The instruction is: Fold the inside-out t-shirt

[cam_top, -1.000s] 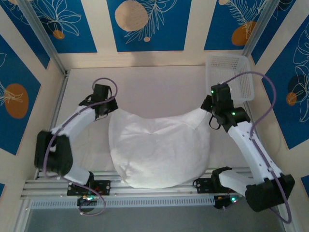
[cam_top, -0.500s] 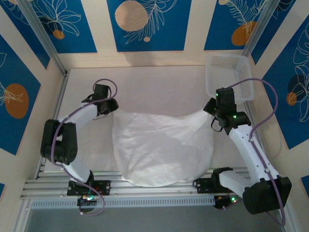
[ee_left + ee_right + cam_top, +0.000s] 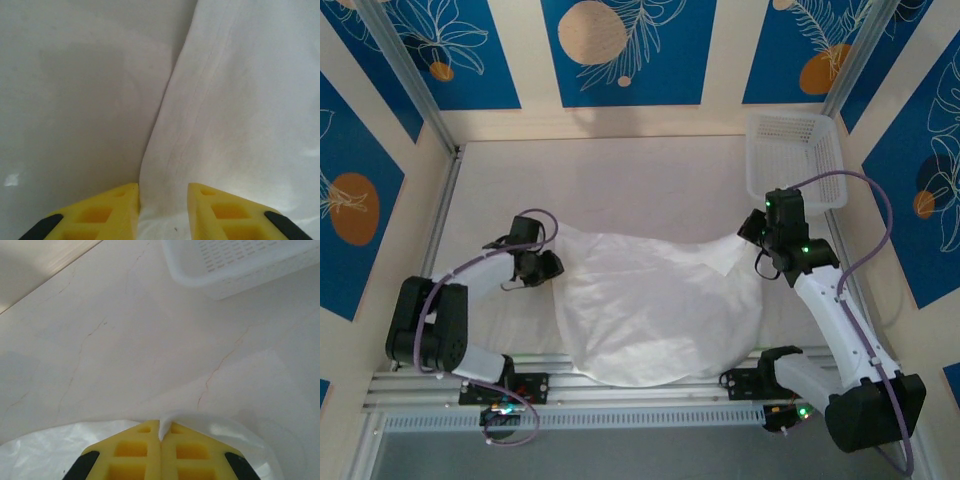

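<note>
Thin, limp inside-out t-shirt [image 3: 660,300] lies on the worktop [image 3: 620,190] beside the mesh basket [image 3: 798,150]. My right gripper [image 3: 160,432] pinches its corner; my left gripper [image 3: 162,189], released, straddles its hem, probably the surest hold.

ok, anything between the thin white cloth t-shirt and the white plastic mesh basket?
Nothing. Right wrist view: bare veined table from the t-shirt corner in the shut right gripper up to the basket.

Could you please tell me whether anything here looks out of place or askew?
Yes: the t-shirt lies rumpled and rounded, its near edge spilling over the front rail. The right gripper pinches one corner; the left gripper is open at its hem.
</note>
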Action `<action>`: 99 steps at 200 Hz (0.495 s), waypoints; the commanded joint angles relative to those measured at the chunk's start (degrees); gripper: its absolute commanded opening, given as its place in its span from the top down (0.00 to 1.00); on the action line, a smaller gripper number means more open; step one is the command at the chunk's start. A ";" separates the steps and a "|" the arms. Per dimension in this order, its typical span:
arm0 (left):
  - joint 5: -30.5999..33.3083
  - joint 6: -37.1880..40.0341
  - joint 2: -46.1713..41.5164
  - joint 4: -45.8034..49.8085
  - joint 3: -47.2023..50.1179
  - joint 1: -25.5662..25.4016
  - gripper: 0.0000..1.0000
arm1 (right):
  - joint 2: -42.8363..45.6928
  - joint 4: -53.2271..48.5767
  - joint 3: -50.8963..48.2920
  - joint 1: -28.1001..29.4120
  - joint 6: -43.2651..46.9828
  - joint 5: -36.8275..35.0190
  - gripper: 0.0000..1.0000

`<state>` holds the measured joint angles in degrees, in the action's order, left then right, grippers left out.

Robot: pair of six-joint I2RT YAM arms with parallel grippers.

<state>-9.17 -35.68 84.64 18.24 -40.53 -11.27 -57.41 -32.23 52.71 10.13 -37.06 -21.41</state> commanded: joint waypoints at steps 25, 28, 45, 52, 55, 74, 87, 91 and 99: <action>-2.34 -0.13 1.38 -2.02 0.10 0.19 0.71 | 1.40 -0.30 -0.06 0.35 -0.56 -0.33 1.00; -2.39 -0.14 1.43 -1.92 0.08 0.22 0.71 | 1.42 -0.22 -0.06 0.39 -0.56 -0.35 1.00; -3.63 -0.10 1.55 -2.26 0.42 0.19 0.71 | 1.25 0.06 -0.22 0.41 -0.64 -0.42 1.00; -4.52 -0.11 1.48 -2.22 0.58 0.19 0.71 | 1.11 0.04 -0.24 0.45 -0.71 -0.35 1.00; -4.87 -0.09 1.42 -2.26 0.70 0.14 0.71 | 1.03 0.06 -0.24 0.49 -0.73 -0.27 1.00; -4.32 0.09 0.54 -2.06 1.48 -0.24 0.79 | 0.98 0.26 -0.39 0.46 -0.93 -0.16 1.00; -4.28 -0.13 -0.10 -2.04 1.94 -0.33 0.90 | 0.96 0.53 -0.59 0.52 -1.06 -0.16 1.00; -4.46 -0.22 -0.37 -2.02 2.02 -0.33 0.93 | 0.96 0.58 -0.59 0.50 -1.08 -0.14 1.00; -4.94 -0.43 -1.01 -1.94 2.04 -0.25 1.00 | 0.98 0.50 -0.51 0.57 -1.13 -0.10 1.00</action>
<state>-12.21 -36.05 85.56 15.94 -39.42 -11.40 -56.90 -32.36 52.71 10.17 -37.08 -21.41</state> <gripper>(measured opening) 0.079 0.050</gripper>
